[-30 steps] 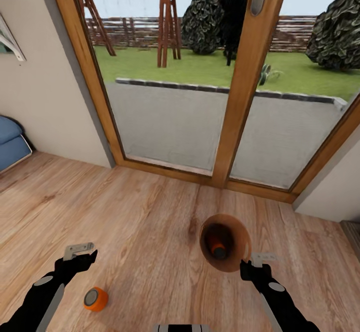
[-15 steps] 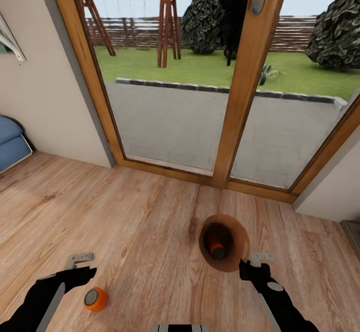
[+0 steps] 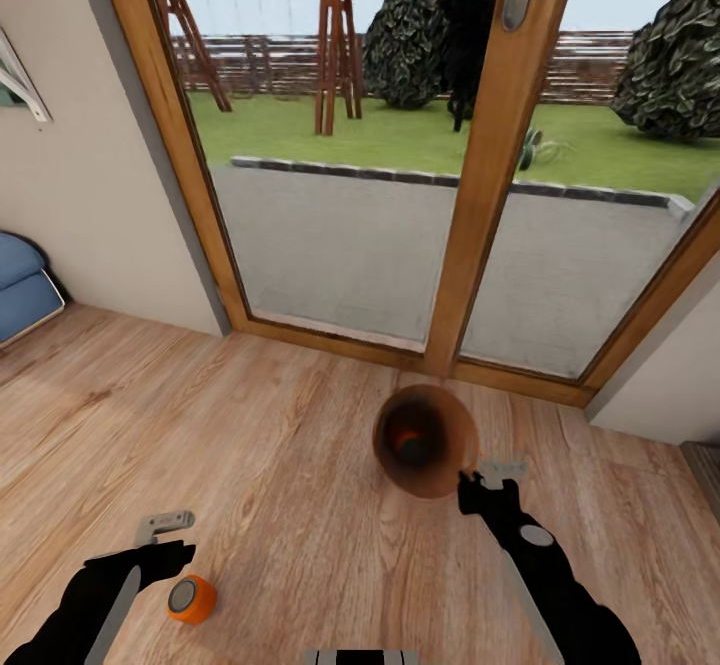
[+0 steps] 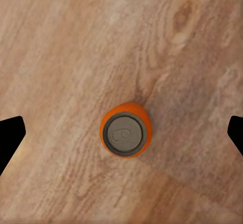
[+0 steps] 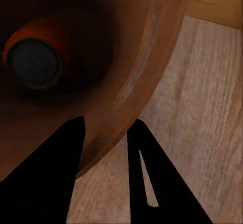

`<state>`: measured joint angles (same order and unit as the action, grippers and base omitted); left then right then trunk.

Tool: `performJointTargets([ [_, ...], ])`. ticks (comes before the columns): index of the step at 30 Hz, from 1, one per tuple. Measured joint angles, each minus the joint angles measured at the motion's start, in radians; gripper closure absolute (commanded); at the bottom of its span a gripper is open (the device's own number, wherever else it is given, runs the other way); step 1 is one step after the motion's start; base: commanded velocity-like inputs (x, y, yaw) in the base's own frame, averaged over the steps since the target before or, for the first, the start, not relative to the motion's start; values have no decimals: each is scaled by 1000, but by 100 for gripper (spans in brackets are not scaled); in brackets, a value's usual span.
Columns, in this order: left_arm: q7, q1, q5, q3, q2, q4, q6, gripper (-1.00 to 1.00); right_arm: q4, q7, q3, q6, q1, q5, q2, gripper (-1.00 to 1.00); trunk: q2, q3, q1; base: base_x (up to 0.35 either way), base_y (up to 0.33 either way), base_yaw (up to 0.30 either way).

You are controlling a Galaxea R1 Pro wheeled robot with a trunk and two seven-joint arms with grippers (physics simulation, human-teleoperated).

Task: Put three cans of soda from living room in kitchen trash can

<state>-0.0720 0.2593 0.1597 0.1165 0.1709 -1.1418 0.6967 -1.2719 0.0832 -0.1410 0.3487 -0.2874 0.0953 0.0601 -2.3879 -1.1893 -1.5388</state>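
One orange can of soda (image 3: 190, 599) stands upright on the wood floor at the lower left. My left gripper (image 3: 165, 537) hovers just above and behind it, open. From the left wrist camera the can's grey top (image 4: 125, 134) sits centred between the wide-spread fingers (image 4: 10, 139). The brown tash can (image 3: 462, 435) is tipped with its mouth toward me, and my right gripper (image 3: 478, 482) is shut on its rim. Another orange can (image 3: 407, 439) lies inside the bin. In the right wrist view the bin's wall (image 5: 152, 42) runs between my fingers (image 5: 61, 168), with the can inside (image 5: 34, 57) deep in the dark interior.
Wood-framed glass doors (image 3: 490, 195) stand close ahead, with the garden behind them. A blue sofa corner (image 3: 22, 290) is at the left edge and a white wall (image 3: 670, 385) juts in at the right. Wood floor (image 3: 280, 465) spreads between my arms.
My right gripper has carried the tash can up and away toward the doors, slightly left, with the can rolling inside. My left gripper has dropped closer to the orange can on the floor.
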Motion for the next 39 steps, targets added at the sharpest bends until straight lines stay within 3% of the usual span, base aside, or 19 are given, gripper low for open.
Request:
performJointTargets([
  [2,-2,0,0,0,0,0,-1,-100,-44,1,1,22,-4,-18,0,100,0,0,0,0,0,0],
  [13,-18,0,0,0,-11,0,-5,-100,-121,-1,-28,59,-33,-10,2,100,0,0,0,0,0,0],
  [17,-34,0,0,-1,-16,0,-6,-100,-192,-3,-36,117,-36,-7,3,100,0,0,0,0,0,0],
  [28,-44,0,-1,-1,-22,7,-6,-100,-217,-1,-39,142,-35,-11,2,100,0,0,0,0,0,0],
  [39,-51,0,-1,-1,-30,9,-10,-100,-216,-1,-40,143,-34,-10,2,100,-77,-34,-42,0,0,0],
])
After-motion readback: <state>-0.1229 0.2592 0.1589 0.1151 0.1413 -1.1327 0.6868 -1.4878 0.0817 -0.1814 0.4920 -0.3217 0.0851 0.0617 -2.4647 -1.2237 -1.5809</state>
